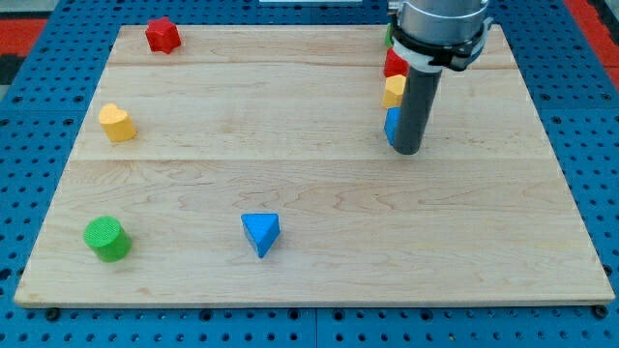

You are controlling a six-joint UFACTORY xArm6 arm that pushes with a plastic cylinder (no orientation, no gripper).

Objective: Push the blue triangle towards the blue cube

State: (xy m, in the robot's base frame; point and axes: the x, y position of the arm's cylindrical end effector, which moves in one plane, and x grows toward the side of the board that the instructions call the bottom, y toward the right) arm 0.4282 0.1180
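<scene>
The blue triangle (260,233) lies on the wooden board (309,193) at the view's lower middle-left. The blue cube (392,126) sits at the view's upper right, mostly hidden behind my rod. My tip (406,151) rests on the board right beside the blue cube, on its right and lower side. The tip is far to the right of and above the blue triangle.
A yellow block (393,90) and a red block (395,64) stack in a line above the blue cube, with a green block (390,37) barely showing behind the arm. A red star (162,35) sits top left, a yellow heart (116,123) at left, a green cylinder (106,238) bottom left.
</scene>
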